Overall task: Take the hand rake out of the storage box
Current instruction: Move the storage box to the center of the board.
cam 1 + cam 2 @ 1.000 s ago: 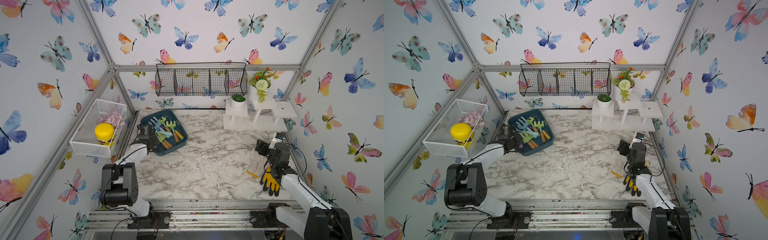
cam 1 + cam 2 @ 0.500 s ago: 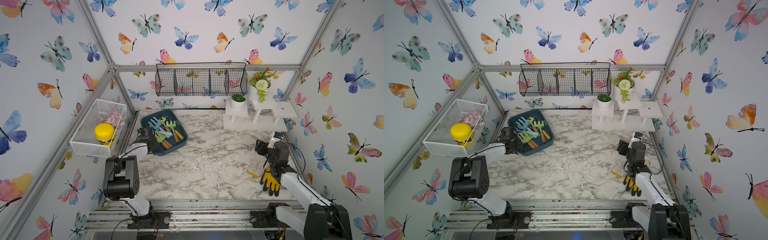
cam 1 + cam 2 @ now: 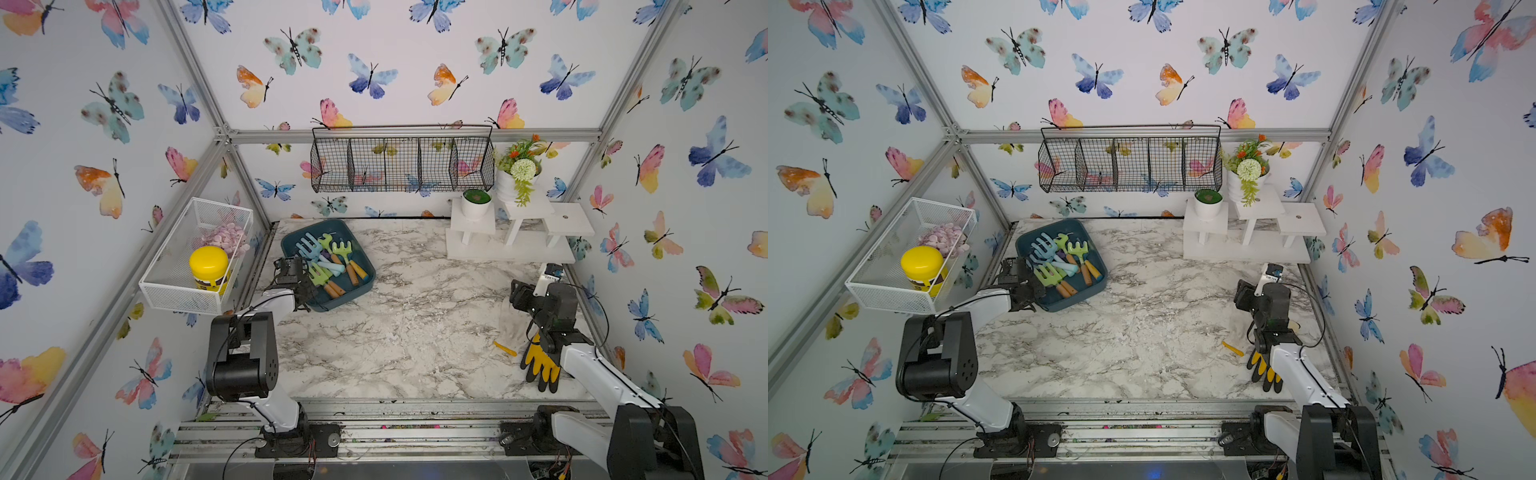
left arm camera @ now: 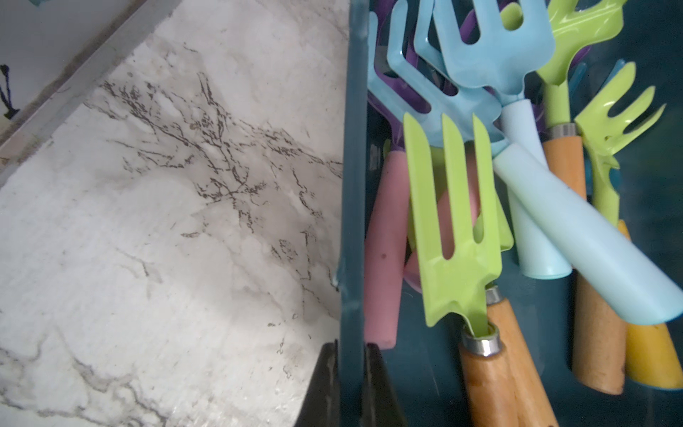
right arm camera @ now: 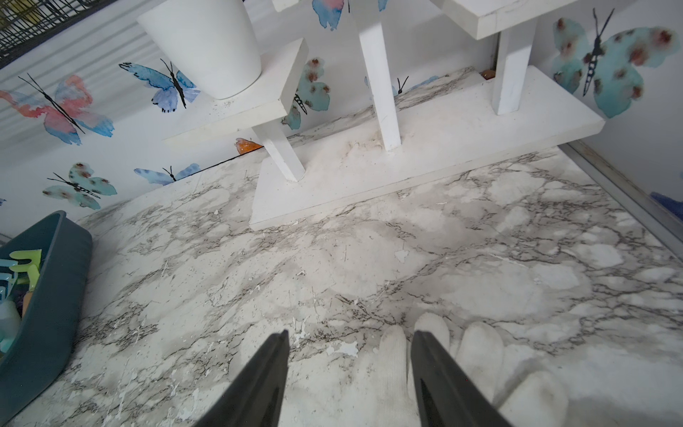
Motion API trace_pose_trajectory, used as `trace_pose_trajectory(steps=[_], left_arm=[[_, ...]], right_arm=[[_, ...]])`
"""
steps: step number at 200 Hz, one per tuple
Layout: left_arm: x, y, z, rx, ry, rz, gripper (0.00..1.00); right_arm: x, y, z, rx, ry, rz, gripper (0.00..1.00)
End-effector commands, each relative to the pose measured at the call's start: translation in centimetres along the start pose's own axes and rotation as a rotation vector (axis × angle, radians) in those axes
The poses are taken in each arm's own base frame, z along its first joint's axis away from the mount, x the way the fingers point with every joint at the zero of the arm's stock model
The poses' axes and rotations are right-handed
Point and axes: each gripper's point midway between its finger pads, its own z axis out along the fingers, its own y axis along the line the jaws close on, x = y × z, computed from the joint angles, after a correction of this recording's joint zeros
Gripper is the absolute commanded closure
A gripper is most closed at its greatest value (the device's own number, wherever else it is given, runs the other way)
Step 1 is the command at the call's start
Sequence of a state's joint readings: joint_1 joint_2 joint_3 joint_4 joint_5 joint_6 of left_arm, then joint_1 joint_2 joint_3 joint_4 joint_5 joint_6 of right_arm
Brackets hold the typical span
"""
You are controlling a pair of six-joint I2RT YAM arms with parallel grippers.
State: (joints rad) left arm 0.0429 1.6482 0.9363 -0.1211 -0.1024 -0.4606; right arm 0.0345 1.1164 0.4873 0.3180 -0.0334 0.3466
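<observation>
Teal storage box [image 3: 358,249] lies diagonally, wall pinched by left gripper [image 4: 351,349]; right gripper [image 5: 349,334] spread

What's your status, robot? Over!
Left gripper shut on storage box wall. Right gripper open, by white glove. Blue hand rake in box, piled with green fork.
</observation>
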Motion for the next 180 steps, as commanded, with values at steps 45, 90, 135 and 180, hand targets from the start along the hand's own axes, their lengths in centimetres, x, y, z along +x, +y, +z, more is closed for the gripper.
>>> trace_pose_trajectory(steps=[45,90,135,180], left_arm=[[2.8,-3.3,-0.4,0.084,0.047,0.078,1.00],[5.9,-6.5,-1.7,0.132,0.068,0.183,1.00],[10.1,-10.0,-4.0,0.203,0.098,0.308,1.00],[14.1,-11.0,-6.5,0.284,0.142,0.359,1.00]], right_arm=[[-0.4,1.8,0.1,-0.083,0.031,-0.016,0.43],[0.0,3.0,0.2,-0.147,0.072,-0.015,0.45],[0.0,4.3,-0.1,-0.210,0.116,-0.020,0.44],[-0.2,5.4,-0.6,-0.261,0.150,-0.020,0.44]])
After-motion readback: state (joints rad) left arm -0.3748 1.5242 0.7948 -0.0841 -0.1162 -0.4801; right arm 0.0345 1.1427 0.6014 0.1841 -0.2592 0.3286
